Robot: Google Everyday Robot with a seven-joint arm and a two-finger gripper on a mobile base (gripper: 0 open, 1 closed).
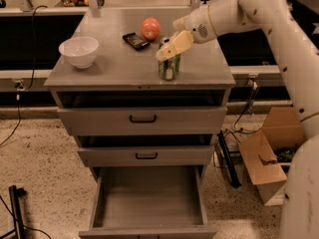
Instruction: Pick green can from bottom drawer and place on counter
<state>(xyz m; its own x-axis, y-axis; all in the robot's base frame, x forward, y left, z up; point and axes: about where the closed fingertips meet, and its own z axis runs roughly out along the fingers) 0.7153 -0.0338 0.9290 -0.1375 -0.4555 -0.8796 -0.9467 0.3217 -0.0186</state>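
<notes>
The green can [169,68] stands upright on the counter [119,66], near its front edge and right of the middle. My gripper [173,47] is right at the can's top, reaching in from the right on the white arm [259,14], and hides part of the can. The bottom drawer [147,203] is pulled fully out below, and its flat grey floor holds nothing.
A white bowl [79,51] sits at the counter's left. A black device [135,40] and a red apple [150,28] lie behind the can. The two upper drawers [143,119] are slightly ajar. An open cardboard box [271,153] stands on the floor at the right.
</notes>
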